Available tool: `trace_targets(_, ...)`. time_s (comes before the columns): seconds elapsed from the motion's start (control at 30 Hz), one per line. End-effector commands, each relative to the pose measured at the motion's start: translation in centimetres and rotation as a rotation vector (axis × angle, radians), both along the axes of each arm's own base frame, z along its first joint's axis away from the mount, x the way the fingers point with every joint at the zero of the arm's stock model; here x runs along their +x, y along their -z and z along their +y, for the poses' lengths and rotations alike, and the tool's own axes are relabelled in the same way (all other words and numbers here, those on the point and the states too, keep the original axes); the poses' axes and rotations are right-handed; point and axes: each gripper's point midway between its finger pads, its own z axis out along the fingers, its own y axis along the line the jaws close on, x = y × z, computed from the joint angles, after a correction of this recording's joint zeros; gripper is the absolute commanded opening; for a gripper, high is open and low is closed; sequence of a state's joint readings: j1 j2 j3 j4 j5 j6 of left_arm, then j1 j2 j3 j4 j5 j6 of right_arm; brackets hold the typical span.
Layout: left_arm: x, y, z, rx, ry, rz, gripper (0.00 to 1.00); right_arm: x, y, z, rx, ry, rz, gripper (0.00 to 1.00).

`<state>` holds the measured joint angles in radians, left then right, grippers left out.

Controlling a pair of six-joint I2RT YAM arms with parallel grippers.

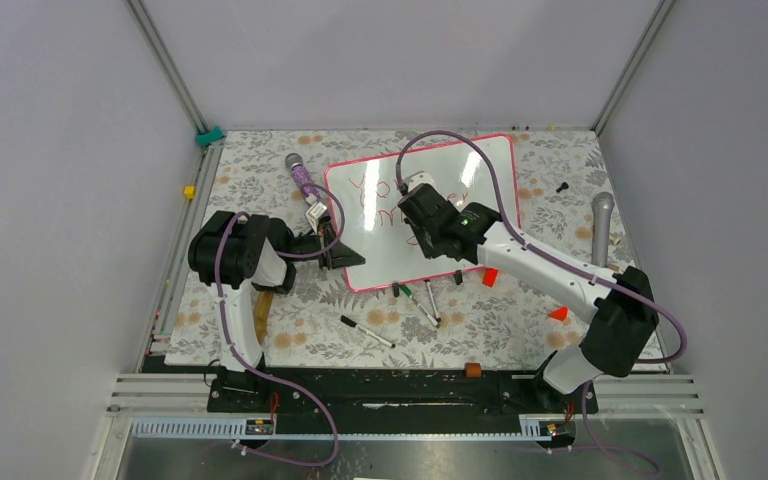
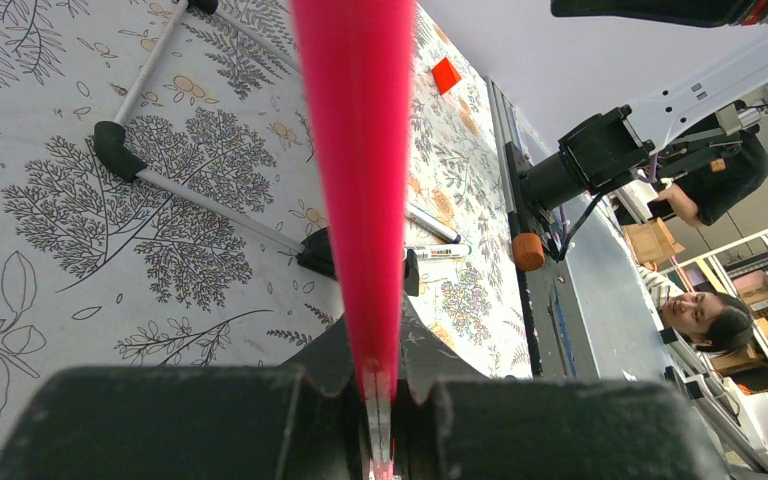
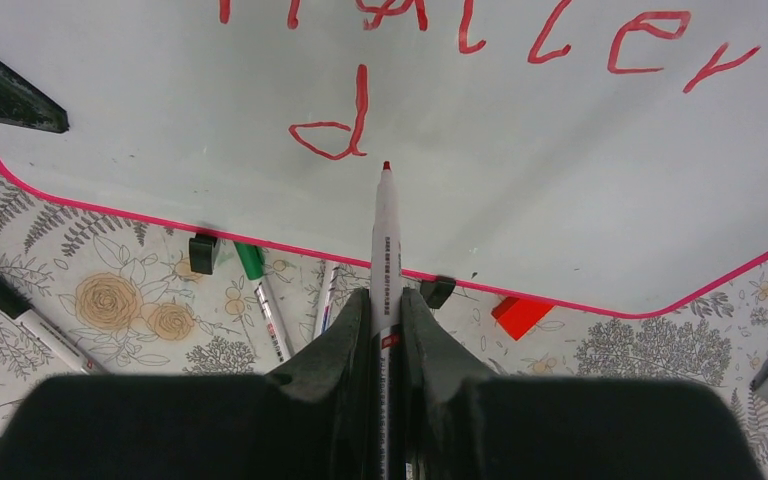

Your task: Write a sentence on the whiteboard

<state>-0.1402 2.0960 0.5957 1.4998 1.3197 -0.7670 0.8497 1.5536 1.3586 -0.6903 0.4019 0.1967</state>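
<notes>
The whiteboard [image 1: 480, 170], white with a pink frame, lies at the back middle of the floral table. My left gripper [image 1: 338, 250] is shut on its near left edge. In the left wrist view the pink frame [image 2: 360, 150] runs straight up from between the jaws of the left gripper [image 2: 380, 385]. My right gripper [image 1: 418, 232] hangs over the board, shut on a red-tipped marker [image 3: 386, 250]. The marker's tip sits just right of and below a red letter "d" [image 3: 345, 125]. Above it the sentence [image 3: 650, 40] shows part of "matter". "You" [image 1: 365, 185] is the top line.
Loose markers lie near the board's front edge: a green one [image 1: 415, 298] and a black-capped one [image 1: 366, 331]. Red blocks [image 1: 489, 276] [image 1: 558, 313] lie to the right. A grey microphone [image 1: 602, 225] and a purple one [image 1: 300, 172] flank the board. Two black clips [image 3: 202, 252] sit on the board's near edge.
</notes>
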Motion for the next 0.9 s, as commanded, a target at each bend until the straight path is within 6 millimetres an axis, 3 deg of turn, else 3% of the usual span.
trace_targets(0.0, -1.3, 2.2, -0.6, 0.020, 0.042, 0.011, 0.00, 0.4, -1.3, -0.1, 0.059, -0.001, -0.062, 0.00)
trace_targets(0.3, -1.3, 2.2, -0.6, 0.020, 0.043, 0.011, 0.00, 0.1, -2.8, 0.3, 0.237, -0.033, -0.203, 0.00)
trace_targets(0.5, -1.3, 2.1, -0.6, 0.020, 0.043, 0.010, 0.00, -0.4, -2.5, 0.6, 0.321, -0.060, -0.254, 0.00)
trace_targets(0.87, -1.3, 2.1, -0.6, 0.020, 0.045, 0.009, 0.00, -0.1, -0.5, -0.1, 0.233, -0.008, -0.190, 0.00)
